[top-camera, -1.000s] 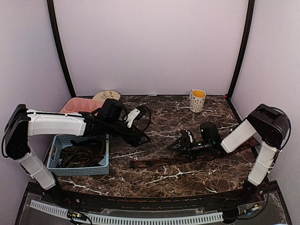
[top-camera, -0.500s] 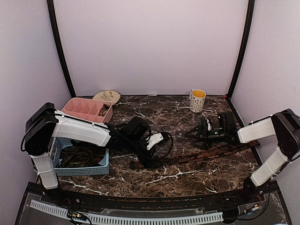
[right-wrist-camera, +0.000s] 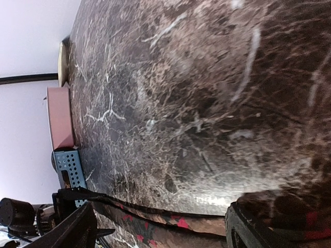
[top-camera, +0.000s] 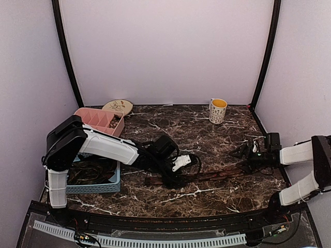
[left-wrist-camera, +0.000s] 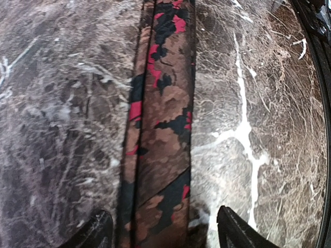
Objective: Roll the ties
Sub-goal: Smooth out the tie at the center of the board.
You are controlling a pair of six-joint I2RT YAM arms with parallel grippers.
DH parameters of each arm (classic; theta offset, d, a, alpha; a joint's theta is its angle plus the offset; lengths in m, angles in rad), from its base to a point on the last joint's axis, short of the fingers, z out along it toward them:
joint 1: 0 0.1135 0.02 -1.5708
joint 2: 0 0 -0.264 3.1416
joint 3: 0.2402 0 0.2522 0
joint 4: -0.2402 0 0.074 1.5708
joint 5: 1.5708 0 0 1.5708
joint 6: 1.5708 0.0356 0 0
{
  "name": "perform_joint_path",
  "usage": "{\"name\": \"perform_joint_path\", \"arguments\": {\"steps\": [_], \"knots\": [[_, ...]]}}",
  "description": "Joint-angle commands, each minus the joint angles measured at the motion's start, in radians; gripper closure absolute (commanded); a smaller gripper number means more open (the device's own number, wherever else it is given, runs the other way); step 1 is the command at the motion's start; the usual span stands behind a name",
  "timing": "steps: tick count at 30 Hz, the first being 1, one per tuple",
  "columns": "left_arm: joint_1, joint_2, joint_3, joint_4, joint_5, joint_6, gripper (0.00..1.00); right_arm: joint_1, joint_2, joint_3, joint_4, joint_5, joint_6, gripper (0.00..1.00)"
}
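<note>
A dark brown marble table [top-camera: 207, 129] with white veins fills the middle of the frame. One long patterned tie [top-camera: 214, 175] lies flat across its lower centre. A mug [top-camera: 217, 110] stands at the upper right. At the left sit a pink tray [top-camera: 98, 120], a plate [top-camera: 117, 106] and a blue basket [top-camera: 98, 186].

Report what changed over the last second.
The left gripper swung from near the blue basket to the table's middle and now straddles the tie's left end, jaws open. The right gripper drew back rightward along the tie. The tie stayed flat; mug, pink tray and basket kept their places.
</note>
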Motion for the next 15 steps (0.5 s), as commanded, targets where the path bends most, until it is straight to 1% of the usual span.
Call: {"name": "perform_joint_path", "arguments": {"steps": [1,5,8,12,13,15], "knots": [[-0.015,0.020,0.034,0.011,0.027,0.031,0.31,-0.081,-0.035,-0.037,-0.168,0.119,-0.060,0.14],[-0.015,0.005,0.029,0.019,0.017,0.036,0.33,-0.128,-0.071,-0.029,-0.221,0.167,-0.068,0.14],[-0.014,-0.006,0.029,0.004,-0.018,0.045,0.34,-0.174,-0.100,-0.030,-0.272,0.216,-0.078,0.14],[0.006,-0.055,-0.016,0.012,-0.009,0.012,0.34,-0.255,-0.175,-0.043,-0.317,0.271,-0.083,0.13],[0.015,-0.072,-0.030,0.015,-0.003,-0.006,0.33,-0.267,-0.188,-0.043,-0.320,0.268,-0.087,0.13],[0.034,-0.120,-0.065,0.020,0.009,-0.052,0.30,-0.271,-0.197,-0.038,-0.294,0.209,-0.092,0.15]]}}
